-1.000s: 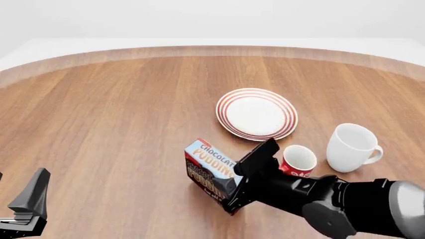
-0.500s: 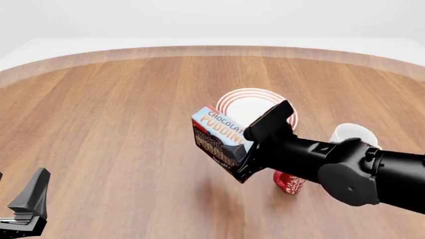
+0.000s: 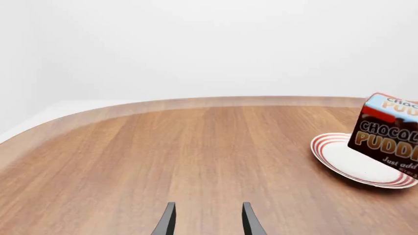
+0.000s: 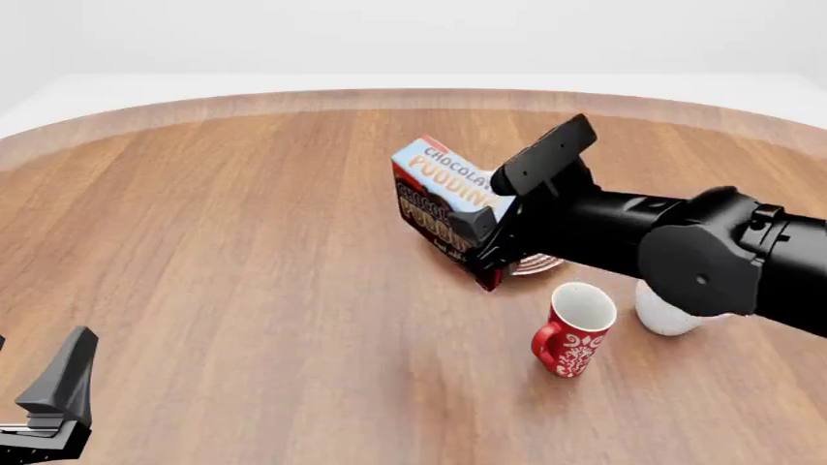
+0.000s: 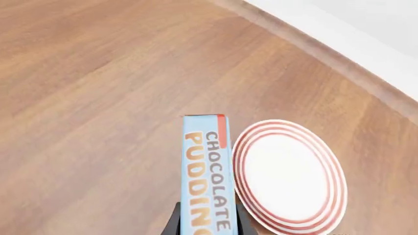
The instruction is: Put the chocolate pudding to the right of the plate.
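The chocolate pudding (image 4: 443, 197) is a carton with a light-blue top and dark brown sides, held tilted in the air above the table. My right gripper (image 4: 486, 226) is shut on it, one finger on each side. In the right wrist view the chocolate pudding (image 5: 207, 176) hangs beside and above the plate (image 5: 288, 176), a white plate with red rings. From the front the arm hides most of the plate (image 4: 534, 264). My left gripper (image 4: 56, 399) sits low at the near left, far from both. Its fingers (image 3: 168, 221) stand open with nothing between them.
A red mug (image 4: 572, 330) stands upright on the table, nearer than the plate. A white mug (image 4: 661, 316) stands right of it, partly hidden by my right arm. The wooden table (image 4: 232, 242) ends in a curved far edge.
My right gripper has risen and moved away from me with the carton, from in front of the plate to over its left side. The red mug now shows whole. The left arm has not moved.
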You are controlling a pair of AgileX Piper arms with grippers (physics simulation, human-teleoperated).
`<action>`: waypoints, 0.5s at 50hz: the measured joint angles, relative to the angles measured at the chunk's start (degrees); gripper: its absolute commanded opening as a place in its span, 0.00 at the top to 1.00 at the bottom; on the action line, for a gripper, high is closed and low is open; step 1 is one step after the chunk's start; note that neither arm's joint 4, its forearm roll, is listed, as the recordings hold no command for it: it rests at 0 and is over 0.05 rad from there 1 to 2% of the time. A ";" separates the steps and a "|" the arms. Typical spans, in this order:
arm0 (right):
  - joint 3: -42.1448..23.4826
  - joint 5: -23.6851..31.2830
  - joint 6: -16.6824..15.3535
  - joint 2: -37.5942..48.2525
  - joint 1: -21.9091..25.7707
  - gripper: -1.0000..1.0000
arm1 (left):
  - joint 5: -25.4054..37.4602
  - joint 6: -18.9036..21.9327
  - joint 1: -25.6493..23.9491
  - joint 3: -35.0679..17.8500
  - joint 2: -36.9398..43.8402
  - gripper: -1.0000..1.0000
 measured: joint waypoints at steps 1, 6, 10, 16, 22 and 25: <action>-0.39 0.27 -0.15 0.05 -0.32 1.00 | 0.00 0.00 0.00 0.00 0.00 0.00; -2.37 1.43 -0.79 0.39 -2.01 1.00 | 0.00 0.00 0.00 0.00 0.00 0.00; -3.74 2.11 -1.12 0.68 -3.25 1.00 | 0.00 0.00 0.00 0.00 0.00 0.00; -5.77 2.87 -1.31 1.12 -5.30 1.00 | 0.00 0.00 0.00 0.00 0.00 0.00; -7.39 3.17 -1.66 1.53 -8.31 1.00 | 0.00 0.00 0.00 0.00 0.00 0.00; -8.14 3.27 -1.89 1.88 -10.27 1.00 | 0.00 0.00 0.00 0.00 0.00 0.00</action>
